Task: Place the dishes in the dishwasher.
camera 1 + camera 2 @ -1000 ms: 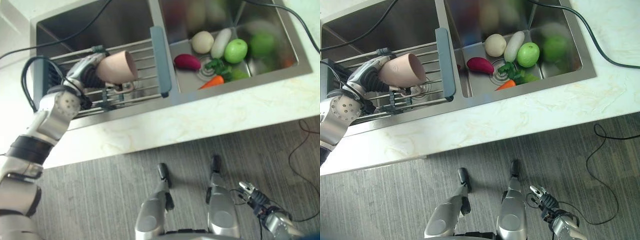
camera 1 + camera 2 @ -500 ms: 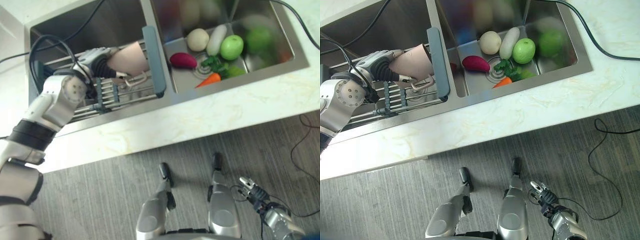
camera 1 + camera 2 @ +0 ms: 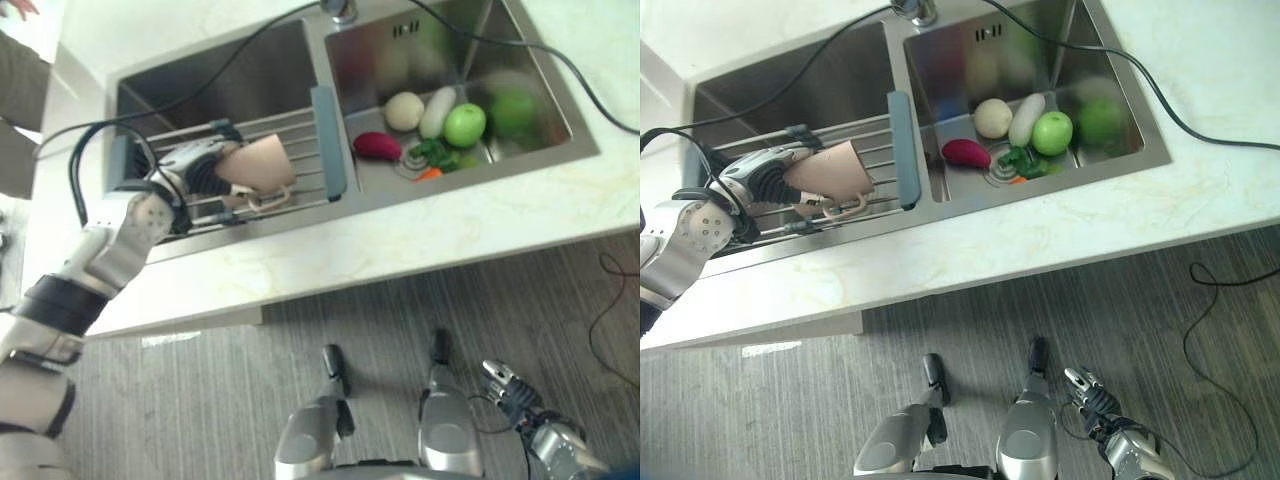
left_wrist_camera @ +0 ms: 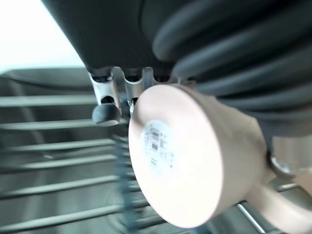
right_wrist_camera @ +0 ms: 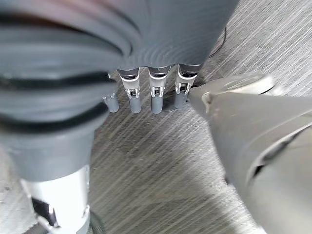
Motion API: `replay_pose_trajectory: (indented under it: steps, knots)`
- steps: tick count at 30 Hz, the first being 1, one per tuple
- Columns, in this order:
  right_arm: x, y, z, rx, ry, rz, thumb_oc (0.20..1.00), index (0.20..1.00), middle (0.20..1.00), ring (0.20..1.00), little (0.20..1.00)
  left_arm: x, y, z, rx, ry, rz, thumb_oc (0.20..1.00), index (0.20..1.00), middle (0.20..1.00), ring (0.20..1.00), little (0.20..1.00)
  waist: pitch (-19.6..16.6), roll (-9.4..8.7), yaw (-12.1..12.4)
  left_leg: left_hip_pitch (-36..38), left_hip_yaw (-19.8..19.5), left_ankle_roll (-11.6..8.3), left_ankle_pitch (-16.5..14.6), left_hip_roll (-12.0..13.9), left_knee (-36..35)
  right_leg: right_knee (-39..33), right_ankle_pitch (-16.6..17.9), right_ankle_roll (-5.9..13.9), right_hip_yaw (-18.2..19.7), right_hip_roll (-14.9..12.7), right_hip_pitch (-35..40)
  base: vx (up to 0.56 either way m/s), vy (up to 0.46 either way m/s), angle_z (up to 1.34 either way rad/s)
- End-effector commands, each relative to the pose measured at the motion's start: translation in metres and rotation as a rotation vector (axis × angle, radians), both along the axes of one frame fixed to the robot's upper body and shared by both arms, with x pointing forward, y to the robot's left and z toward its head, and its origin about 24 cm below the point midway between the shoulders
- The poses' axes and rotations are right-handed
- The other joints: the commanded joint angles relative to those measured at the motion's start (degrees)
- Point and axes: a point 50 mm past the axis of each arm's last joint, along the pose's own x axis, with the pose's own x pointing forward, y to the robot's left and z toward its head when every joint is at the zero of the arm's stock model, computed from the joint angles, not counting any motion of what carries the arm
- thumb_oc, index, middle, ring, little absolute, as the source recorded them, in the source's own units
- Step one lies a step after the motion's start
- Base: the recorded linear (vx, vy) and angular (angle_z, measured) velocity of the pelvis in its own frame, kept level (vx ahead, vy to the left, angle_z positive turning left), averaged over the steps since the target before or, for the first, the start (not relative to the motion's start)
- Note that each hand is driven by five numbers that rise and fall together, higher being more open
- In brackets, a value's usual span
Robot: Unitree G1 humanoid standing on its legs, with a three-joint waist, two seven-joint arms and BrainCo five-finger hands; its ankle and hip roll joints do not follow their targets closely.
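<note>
A pink mug [image 3: 264, 164] lies on its side in my left hand [image 3: 196, 168], just above the bars of a wire rack [image 3: 300, 128] that spans the left sink basin [image 3: 222, 84]. The mug's mouth faces the rack's grey-blue end piece [image 3: 328, 142] and its handle hangs down toward the bars. In the left wrist view the mug's base [image 4: 181, 155] faces the camera, with my fingers [image 4: 107, 108] curled over its side. I cannot tell whether it touches the rack. My right hand [image 3: 1086, 386] hangs low by the floor, its fingers [image 5: 155, 94] straight and holding nothing.
The right basin [image 3: 548, 110] holds a green apple [image 3: 464, 98], a white radish [image 3: 437, 86], a pale round vegetable [image 3: 404, 83], a purple one [image 3: 376, 146] and a carrot [image 3: 428, 173]. A marbled counter edge [image 3: 400, 236] runs in front. Black cables cross both basins. A person's shorts show at the far left.
The camera has pulled back, so more of the counter and sink shows. My left hand still holds the mug, now a little farther from the rack's end piece and higher over the bars.
</note>
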Motion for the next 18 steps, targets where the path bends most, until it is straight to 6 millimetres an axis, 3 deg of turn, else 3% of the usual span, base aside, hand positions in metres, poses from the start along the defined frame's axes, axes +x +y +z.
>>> replay_pose_trajectory:
  steps: [1,14,18]
  knots:
    - [-0.032,0.006,-0.014,0.021,0.074,-0.039,1.000,1.000,1.000,1.000,1.000,-0.016,0.041,0.046,0.087,-0.282,0.210,0.200,0.200,0.200,0.200,0.200,-6.6,-0.93,1.0,1.7,3.9,-0.20,-8.2,-1.0,3.9,5.8,-7.9,3.79,-0.7,-2.2,0.4,0.03,-0.048,0.25]
    - [-0.060,0.037,-0.037,0.081,0.207,-0.001,1.000,1.000,1.000,1.000,1.000,-0.058,0.066,0.087,0.153,-0.718,0.353,0.200,0.200,0.200,0.200,0.200,-14.9,-1.08,4.7,8.7,3.3,-1.12,-8.3,1.0,3.2,4.8,-11.0,1.83,-6.0,-0.4,10.4,0.00,-0.110,0.19]
    - [-0.062,0.041,-0.041,0.066,0.247,0.046,1.000,1.000,1.000,1.000,1.000,-0.088,0.082,0.082,0.089,-0.851,0.397,0.200,0.200,0.200,0.200,0.200,-17.4,-2.01,8.8,8.4,-3.4,-2.38,-8.5,1.5,4.8,3.5,-12.5,-0.26,-4.5,3.1,12.1,-0.03,-0.279,0.29]
